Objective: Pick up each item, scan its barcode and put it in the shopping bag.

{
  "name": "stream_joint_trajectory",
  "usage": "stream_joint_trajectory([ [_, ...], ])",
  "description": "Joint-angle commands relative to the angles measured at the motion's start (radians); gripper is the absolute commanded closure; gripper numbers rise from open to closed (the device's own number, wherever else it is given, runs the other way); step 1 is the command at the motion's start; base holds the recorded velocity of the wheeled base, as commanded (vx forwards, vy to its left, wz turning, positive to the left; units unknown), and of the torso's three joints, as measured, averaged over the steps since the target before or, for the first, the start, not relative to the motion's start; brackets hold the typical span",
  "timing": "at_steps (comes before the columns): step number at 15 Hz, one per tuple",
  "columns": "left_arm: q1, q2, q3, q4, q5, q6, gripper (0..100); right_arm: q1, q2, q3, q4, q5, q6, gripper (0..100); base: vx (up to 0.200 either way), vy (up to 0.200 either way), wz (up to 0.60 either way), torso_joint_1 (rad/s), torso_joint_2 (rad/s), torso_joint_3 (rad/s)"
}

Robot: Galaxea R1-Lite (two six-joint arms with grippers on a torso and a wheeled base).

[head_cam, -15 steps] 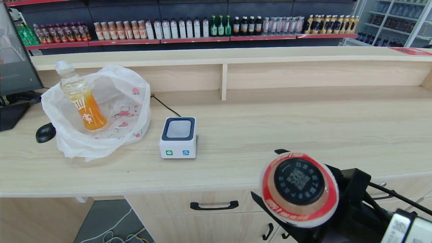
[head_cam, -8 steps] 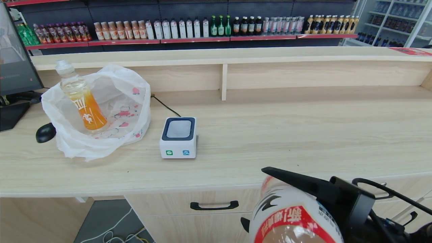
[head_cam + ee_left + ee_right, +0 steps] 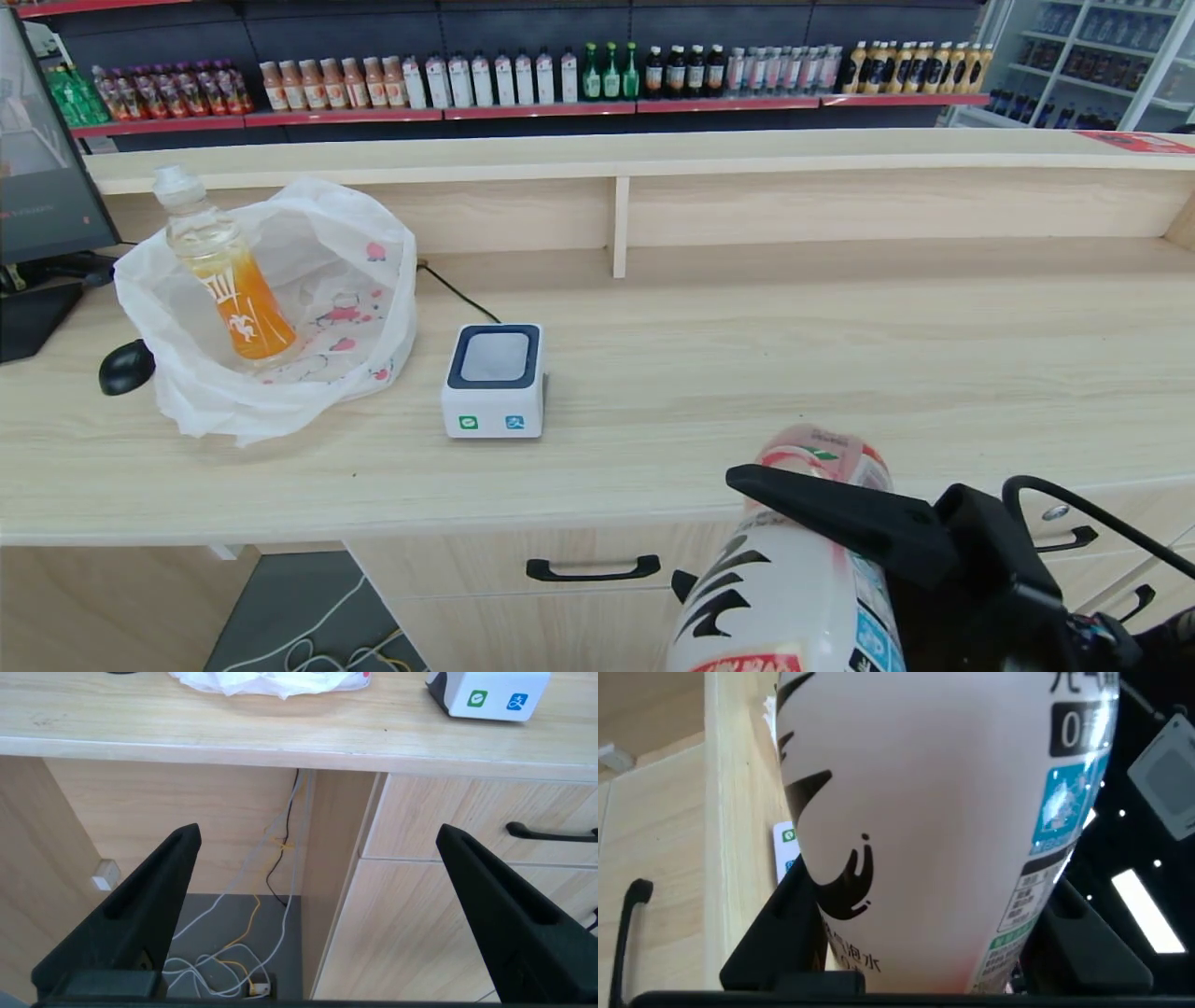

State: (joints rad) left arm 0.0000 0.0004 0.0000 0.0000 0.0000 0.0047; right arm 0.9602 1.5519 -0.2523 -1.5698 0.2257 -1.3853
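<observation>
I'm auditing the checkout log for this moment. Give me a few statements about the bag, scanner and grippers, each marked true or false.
1. An orange drink bottle stands inside the shopping bag. True.
2. The right gripper is empty. False: it is shut on a white-labelled bottle, held at the counter's near edge.
3. The scanner sits on the counter, beside the shopping bag and apart from it. True.
4. The left gripper holds a bottle. False: its fingers are open with nothing between them, low in front of the cabinet below the counter.
</observation>
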Motion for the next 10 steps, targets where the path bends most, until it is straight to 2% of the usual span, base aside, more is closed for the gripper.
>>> stream_joint_trajectory([
  [1,0.0,0.0,0.0,0.0,0.0,0.0,0,0.0,0.002,-0.016,-0.001,0.001,-0.038,100,0.0,0.0,0.0,0.0,0.0,0.0],
  [5,0.0,0.0,0.0,0.0,0.0,0.0,0,-0.006,-0.004,-0.064,-0.001,0.043,-0.181,100,0.0,0.0,0.0,0.0,0.0,0.0],
  [10,0.0,0.0,0.0,0.0,0.0,0.0,0,-0.005,-0.027,-0.077,-0.001,0.043,-0.273,100,0.0,0.0,0.0,0.0,0.0,0.0],
])
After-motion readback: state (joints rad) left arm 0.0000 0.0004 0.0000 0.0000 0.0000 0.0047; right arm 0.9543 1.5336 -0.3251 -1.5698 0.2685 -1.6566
